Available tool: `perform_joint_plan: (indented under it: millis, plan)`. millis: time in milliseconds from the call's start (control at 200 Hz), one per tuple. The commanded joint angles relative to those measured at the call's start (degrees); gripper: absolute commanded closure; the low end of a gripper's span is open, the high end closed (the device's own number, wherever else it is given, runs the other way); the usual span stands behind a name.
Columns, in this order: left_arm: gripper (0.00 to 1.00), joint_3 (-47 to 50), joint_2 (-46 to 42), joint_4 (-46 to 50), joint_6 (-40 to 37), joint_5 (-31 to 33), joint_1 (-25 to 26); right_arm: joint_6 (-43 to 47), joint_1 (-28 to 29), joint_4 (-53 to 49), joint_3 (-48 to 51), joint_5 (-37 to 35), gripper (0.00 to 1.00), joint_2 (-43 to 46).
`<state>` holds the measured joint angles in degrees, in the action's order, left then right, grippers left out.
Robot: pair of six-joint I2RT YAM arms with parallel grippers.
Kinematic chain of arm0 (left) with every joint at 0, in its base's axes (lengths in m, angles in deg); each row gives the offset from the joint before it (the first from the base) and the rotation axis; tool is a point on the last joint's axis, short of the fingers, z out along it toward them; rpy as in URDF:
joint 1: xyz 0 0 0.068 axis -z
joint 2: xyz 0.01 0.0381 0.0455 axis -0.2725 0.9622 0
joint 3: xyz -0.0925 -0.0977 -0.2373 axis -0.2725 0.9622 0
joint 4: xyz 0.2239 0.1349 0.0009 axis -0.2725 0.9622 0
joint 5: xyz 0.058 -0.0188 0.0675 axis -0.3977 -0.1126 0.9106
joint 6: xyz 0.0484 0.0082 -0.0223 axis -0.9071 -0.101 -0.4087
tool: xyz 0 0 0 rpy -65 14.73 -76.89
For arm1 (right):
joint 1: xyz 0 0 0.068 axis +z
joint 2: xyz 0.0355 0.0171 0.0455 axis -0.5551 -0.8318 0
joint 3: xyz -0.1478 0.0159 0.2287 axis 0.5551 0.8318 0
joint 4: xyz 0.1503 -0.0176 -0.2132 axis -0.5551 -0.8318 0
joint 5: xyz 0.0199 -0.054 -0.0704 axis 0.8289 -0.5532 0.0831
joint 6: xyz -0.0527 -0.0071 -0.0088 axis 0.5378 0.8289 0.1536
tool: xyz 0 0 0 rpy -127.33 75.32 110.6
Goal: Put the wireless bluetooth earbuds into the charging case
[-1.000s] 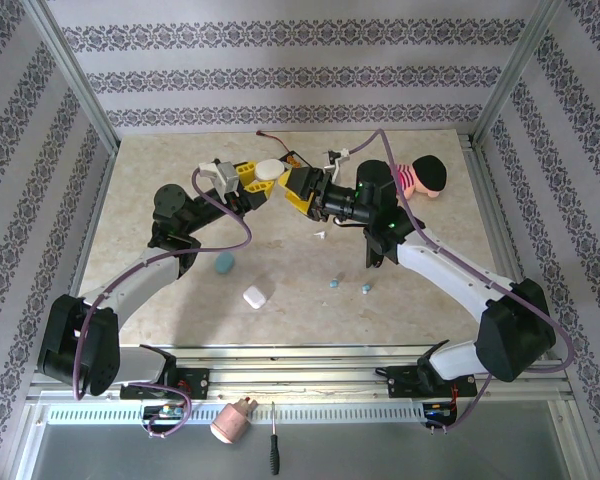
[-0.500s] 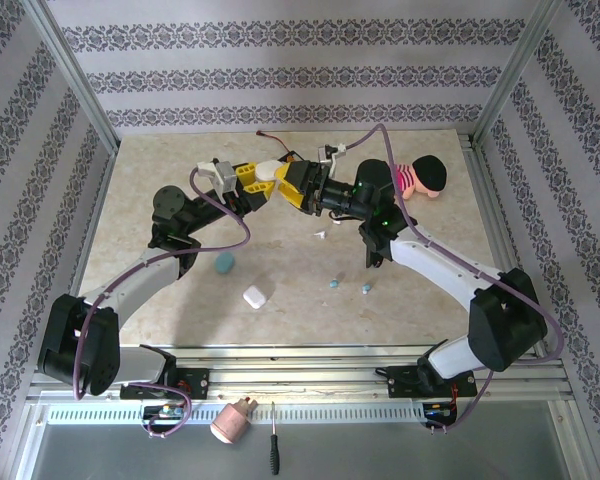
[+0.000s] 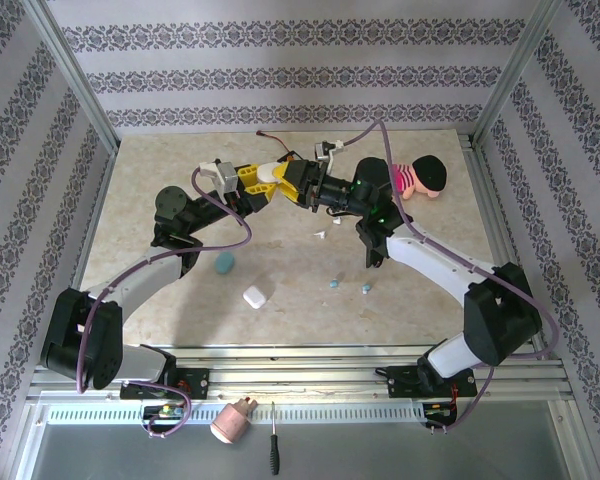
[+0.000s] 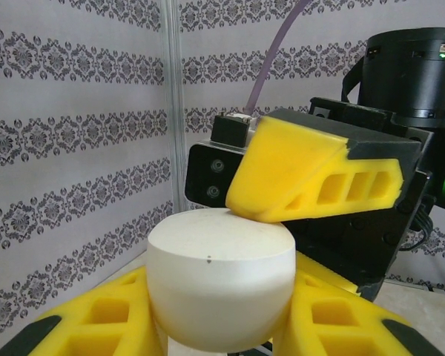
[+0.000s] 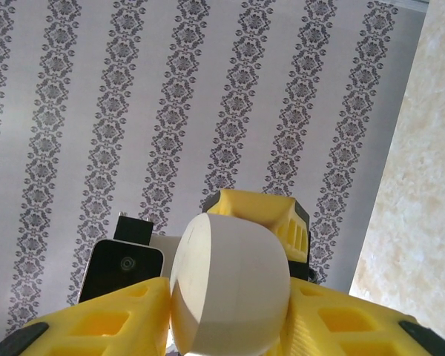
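Between the fingers of the left tool (image 4: 219, 320), white charging case (image 4: 216, 278) clamped and held aloft, right tool (image 5: 226, 326) gripping the same case from the opposite side, beneath both tools on the tabletop (image 3: 280, 250) a white earbud (image 3: 320, 235), two light-blue earbuds (image 3: 332, 285) loose nearer the arm bases

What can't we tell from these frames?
- White charging case contents: both wrist views, outer shell alone faces the cameras; open or closed unclear.
- Right gripper grip: fingers flank the case, contact edges hidden by its bulge.
- Case in top view: largely covered by the left gripper and the right one.
- Light blue earbuds and white earbud: top view, too small for orientation.
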<state>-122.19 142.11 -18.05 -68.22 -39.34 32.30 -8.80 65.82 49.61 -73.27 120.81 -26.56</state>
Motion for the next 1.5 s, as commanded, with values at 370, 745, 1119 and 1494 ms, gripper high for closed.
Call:
perform_joint_plan:
  millis: [370, 745, 1119, 1494]
  plan:
    - [0.43, 1.1, -2.5, 3.1, -5.1, -1.3, 0.7, 6.4, -0.8, -6.9, -2.1, -1.4, 0.76, 0.4]
    - [0.01, 7.1, -10.5, 18.8, -12.6, 9.1, 0.7, 19.7, -4.5, -19.2, -2.3, -9.7, 0.78, -5.0]
    - [0.01, 11.0, -18.7, 37.5, -14.4, 24.4, 0.8, 30.3, -4.4, -28.8, -12.6, -15.1, 0.78, -24.2]
    - [0.01, 9.0, -18.0, 49.4, -12.5, 35.6, 0.7, 29.9, -2.5, -31.3, -26.5, -15.0, 0.78, -41.0]
